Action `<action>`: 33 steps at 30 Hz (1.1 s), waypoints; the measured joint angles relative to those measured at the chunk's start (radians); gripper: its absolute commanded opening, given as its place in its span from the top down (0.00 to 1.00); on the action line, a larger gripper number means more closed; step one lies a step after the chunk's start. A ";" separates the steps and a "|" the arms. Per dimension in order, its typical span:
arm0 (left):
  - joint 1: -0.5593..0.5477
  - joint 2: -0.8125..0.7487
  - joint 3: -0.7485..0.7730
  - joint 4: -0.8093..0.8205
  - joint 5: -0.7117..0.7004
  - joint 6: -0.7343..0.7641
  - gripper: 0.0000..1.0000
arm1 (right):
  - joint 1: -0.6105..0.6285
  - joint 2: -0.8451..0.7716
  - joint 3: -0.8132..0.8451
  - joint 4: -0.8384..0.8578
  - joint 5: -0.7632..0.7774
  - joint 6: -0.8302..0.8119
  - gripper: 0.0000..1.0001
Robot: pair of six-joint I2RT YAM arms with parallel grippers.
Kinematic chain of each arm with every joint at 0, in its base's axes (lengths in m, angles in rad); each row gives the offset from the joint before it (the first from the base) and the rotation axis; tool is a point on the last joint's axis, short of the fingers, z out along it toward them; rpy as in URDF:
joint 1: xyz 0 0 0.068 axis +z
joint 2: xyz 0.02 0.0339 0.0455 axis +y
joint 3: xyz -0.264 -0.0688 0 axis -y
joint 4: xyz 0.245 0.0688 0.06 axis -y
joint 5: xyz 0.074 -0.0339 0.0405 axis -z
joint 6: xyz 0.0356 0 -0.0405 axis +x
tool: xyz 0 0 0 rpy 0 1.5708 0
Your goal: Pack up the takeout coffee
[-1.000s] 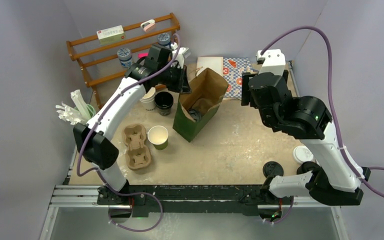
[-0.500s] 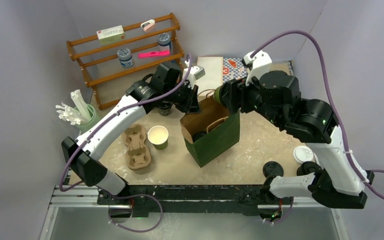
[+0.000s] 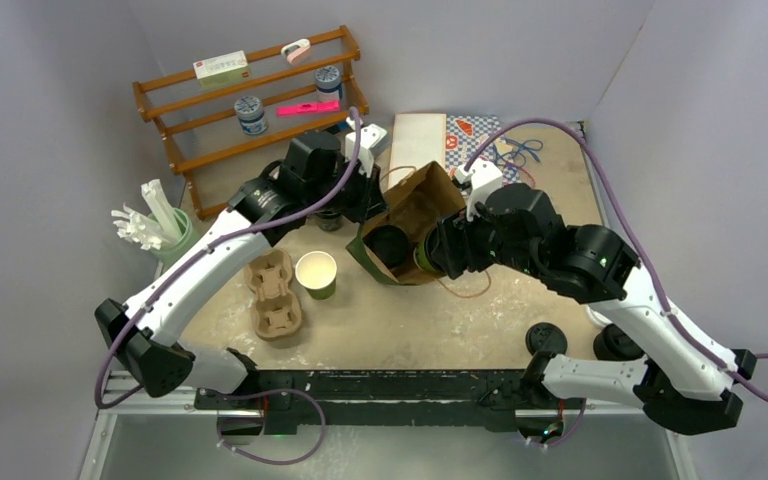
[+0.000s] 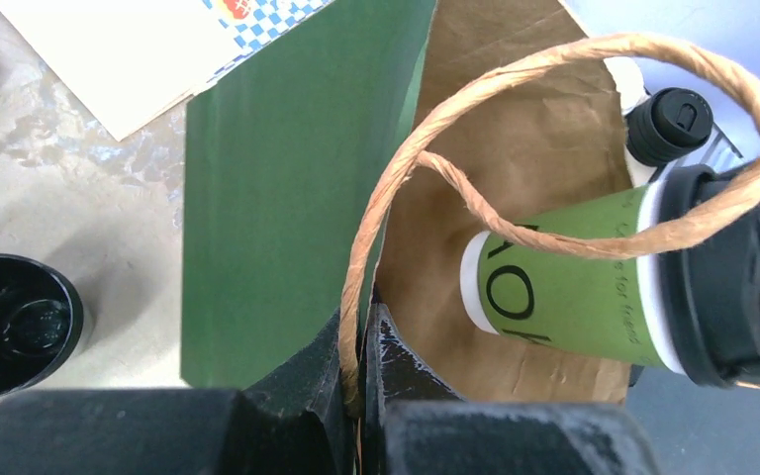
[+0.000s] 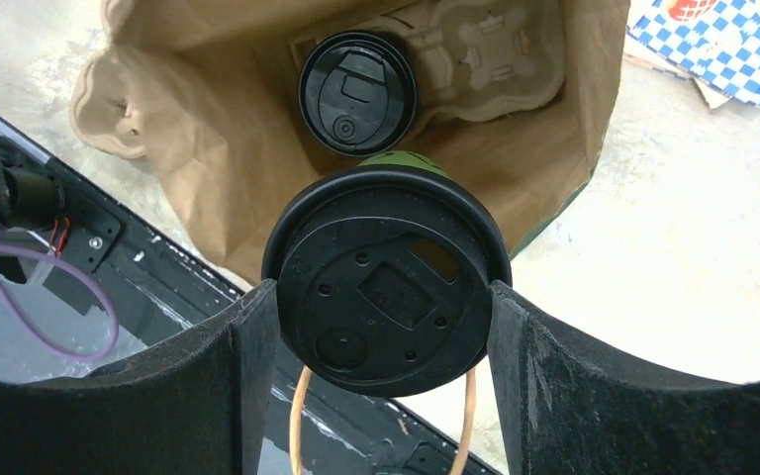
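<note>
Left arm [image 3: 210, 250] stretches far forward, elbow low, wrist turned to the right. Left gripper [image 4: 361, 391] is pinched tight on the rim of the green paper bag with brown lining [image 4: 287, 188]. Right arm [image 3: 660, 320] folds inward to the left. Right gripper [image 5: 386, 307], jaws wide, clamps the olive-green paper cup with black plastic lid [image 4: 574, 287] at its lid.

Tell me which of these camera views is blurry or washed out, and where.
Top external: even, soft light with faint shadows. Left wrist: the takeout coffee and the bag's twine handle are sharp; the jaws of the left gripper blur at the bottom. Right wrist: the lid is sharp, the jaws of the right gripper dark and soft, the table washed out at right.
</note>
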 measured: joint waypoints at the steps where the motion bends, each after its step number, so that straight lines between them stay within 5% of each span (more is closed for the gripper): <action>1: -0.001 -0.014 -0.013 0.010 -0.007 0.002 1.00 | 0.000 -0.010 -0.021 0.008 0.000 0.005 0.82; 9: -0.027 -0.096 -0.153 0.076 0.006 0.026 1.00 | 0.000 -0.054 -0.179 0.095 0.021 0.048 0.80; 33: -0.028 -0.011 -0.145 0.109 0.198 -0.091 1.00 | 0.000 -0.060 -0.411 0.325 0.216 0.023 0.83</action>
